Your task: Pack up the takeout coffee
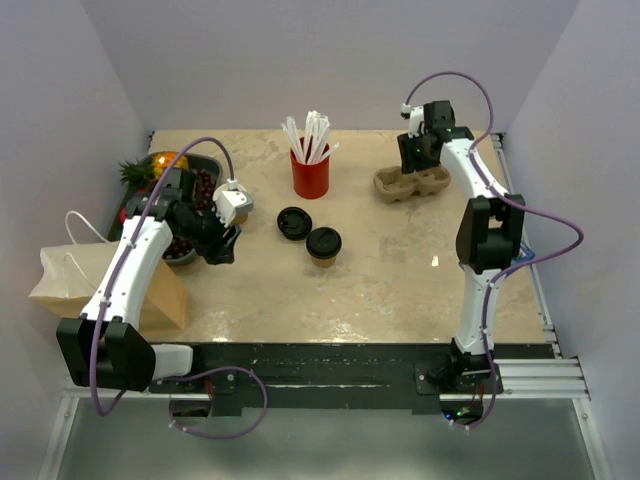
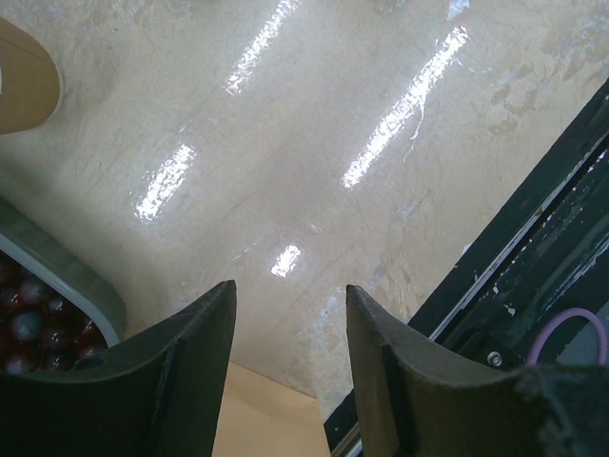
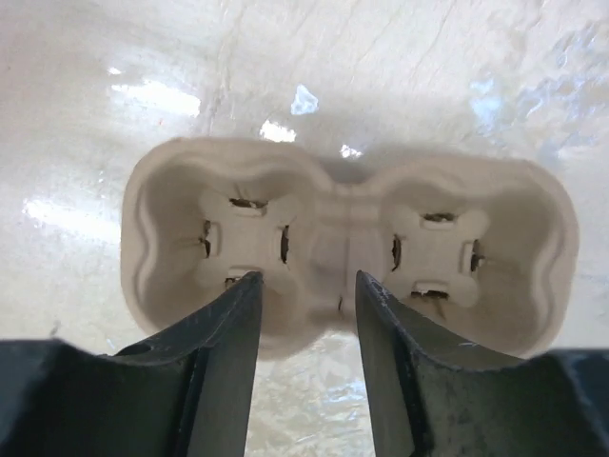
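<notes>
The takeout coffee [image 1: 324, 243] stood on the surface [image 1: 400, 285], well apart from the cardboard carrier [image 3: 350, 228]. Both claws were released: the right claw [image 3: 304, 278] above the carrier's centre, the left claw [image 2: 290, 295] over the surface. A careless pinch might skid the light carrier away.

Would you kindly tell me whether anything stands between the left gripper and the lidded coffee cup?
Nothing visible does: bare table separates the left gripper from the coffee cup. The loose black lid lies just beyond that line, beside the cup, and might get brushed.
</notes>
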